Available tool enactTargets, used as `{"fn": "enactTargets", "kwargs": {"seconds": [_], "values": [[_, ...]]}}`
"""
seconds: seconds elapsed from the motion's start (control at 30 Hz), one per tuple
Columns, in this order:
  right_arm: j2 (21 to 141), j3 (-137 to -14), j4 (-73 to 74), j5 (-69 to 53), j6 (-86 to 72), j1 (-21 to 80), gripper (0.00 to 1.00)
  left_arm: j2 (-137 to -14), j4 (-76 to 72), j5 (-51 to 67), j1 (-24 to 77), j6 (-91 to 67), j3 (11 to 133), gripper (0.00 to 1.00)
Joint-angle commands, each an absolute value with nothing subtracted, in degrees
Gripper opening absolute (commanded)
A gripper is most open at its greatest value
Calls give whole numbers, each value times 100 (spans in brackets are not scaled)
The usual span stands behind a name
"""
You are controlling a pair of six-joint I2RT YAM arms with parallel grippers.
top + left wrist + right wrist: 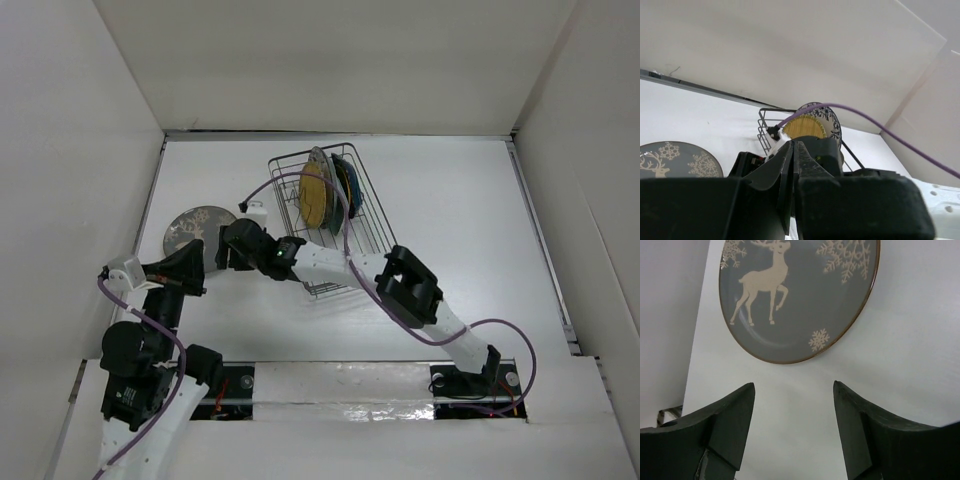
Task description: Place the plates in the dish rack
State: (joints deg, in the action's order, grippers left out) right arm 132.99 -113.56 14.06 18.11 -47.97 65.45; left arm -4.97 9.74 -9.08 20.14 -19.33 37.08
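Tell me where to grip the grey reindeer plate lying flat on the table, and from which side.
Take the rim of the grey plate nearest the open right gripper, coming in low from the dish rack side. It lies flat, so only its thin edge offers a pinch, likely over and under.

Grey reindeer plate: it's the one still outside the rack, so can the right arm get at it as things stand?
Probably yes. The right gripper is open and faces the grey plate, with only bare table between them. The plate lies flat, so gripping its rim may be awkward.
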Motion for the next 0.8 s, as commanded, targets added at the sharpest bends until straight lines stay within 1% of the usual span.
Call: {"fn": "enactTargets", "kwargs": {"seconds": [0.0,0.2,0.33,0.43,0.47,0.57,0.67,0.7,0.77], "values": [[13455,-11487,984,1696,-5721,6565,70,-343,703,-949,2004,-1969,3726,1],[13860,-11426,897,1495,-6714,6565,70,-237,765,-844,2004,-1951,3727,9],[14211,-11504,843,1345,-7101,6565,71,-185,800,-809,2004,-1951,3718,10],[14335,-11426,616,1257,-7382,6513,71,-167,800,-791,2004,-1960,3718,10],[14387,-11356,337,1213,-7557,6452,70,-167,800,-782,2004,-1960,3718,10],[14563,-11241,62,1020,-7804,6329,67,-176,800,-747,2004,-1960,3718,10],[14695,-11233,-52,870,-7953,6188,62,-176,800,-756,2004,-1951,3726,10],[14713,-11163,-192,809,-7989,6127,59,-167,800,-756,2004,-1960,3718,11],[14713,-11031,-438,782,-8068,6065,57,-158,800,-756,2004,-1960,3718,11]]}}
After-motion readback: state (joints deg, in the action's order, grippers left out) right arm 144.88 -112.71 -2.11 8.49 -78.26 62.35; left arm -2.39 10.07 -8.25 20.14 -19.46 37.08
